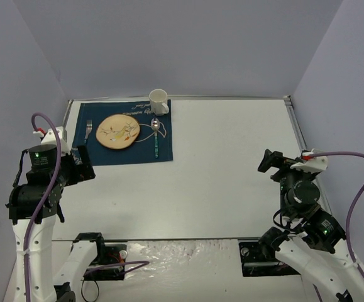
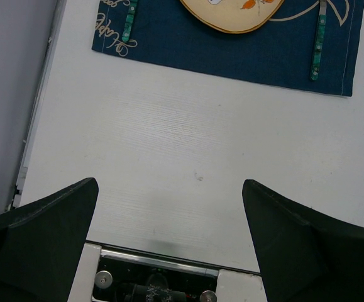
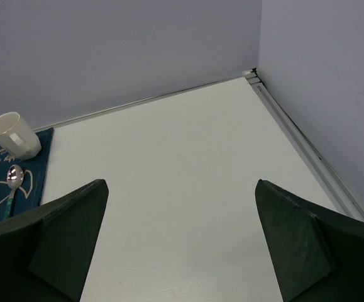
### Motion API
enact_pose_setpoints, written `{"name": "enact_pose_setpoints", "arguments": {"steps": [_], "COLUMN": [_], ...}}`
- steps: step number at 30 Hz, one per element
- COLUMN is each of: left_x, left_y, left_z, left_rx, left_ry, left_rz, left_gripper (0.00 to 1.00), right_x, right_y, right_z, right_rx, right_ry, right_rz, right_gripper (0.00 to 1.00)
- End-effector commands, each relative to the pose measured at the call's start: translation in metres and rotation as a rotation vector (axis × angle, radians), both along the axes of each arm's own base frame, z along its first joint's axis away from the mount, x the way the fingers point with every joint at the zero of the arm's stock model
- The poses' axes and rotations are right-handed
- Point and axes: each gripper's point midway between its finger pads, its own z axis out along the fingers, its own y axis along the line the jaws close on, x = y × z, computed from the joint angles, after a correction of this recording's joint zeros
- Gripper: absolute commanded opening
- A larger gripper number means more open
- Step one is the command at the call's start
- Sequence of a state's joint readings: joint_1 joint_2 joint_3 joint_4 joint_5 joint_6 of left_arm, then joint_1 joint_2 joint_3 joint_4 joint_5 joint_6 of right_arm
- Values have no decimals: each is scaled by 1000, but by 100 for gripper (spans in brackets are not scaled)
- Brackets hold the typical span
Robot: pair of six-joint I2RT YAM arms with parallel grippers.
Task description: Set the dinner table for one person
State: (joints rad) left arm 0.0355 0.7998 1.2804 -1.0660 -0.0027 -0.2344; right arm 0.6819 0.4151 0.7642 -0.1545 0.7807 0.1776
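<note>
With the setting appearing complete, the left pincer (image 2: 170, 184) and right pincer (image 3: 182, 184) are hanging released and empty, and are best steering clear of the plate (image 1: 118, 131), fork (image 1: 88, 130), spoon (image 1: 155, 135) and mug (image 1: 158, 102).

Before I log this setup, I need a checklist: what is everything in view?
table: one, white, metal-edged, under everything
mat: one, dark blue with pale print, far left part of the table
plate: one, tan with a bird design, centre of the mat
fork: one, silver with teal handle, on the mat left of the plate
spoon: one, silver with teal handle, on the mat right of the plate
mug: one, white, upright at the mat's far right corner
left gripper: one, dark, open, empty, near the mat
right gripper: one, dark, open, empty, over bare table
</note>
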Motion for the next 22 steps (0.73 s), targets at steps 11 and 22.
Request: {"name": "enact_pose_setpoints", "arguments": {"steps": [11,22], "left_x": [3,2], "left_y": [-5,-7], "left_z": [7,5], "left_rx": [7,2], "left_ry": [-44,-46], "left_rz": [-45,-54], "left_gripper": [97,97], "right_x": [14,17], "right_y": [12,19], "right_z": [24,29], "right_rx": [-4,-12], "right_ry": [-25,-28], "right_rz": [14,46], "right_gripper": [100,100]}}
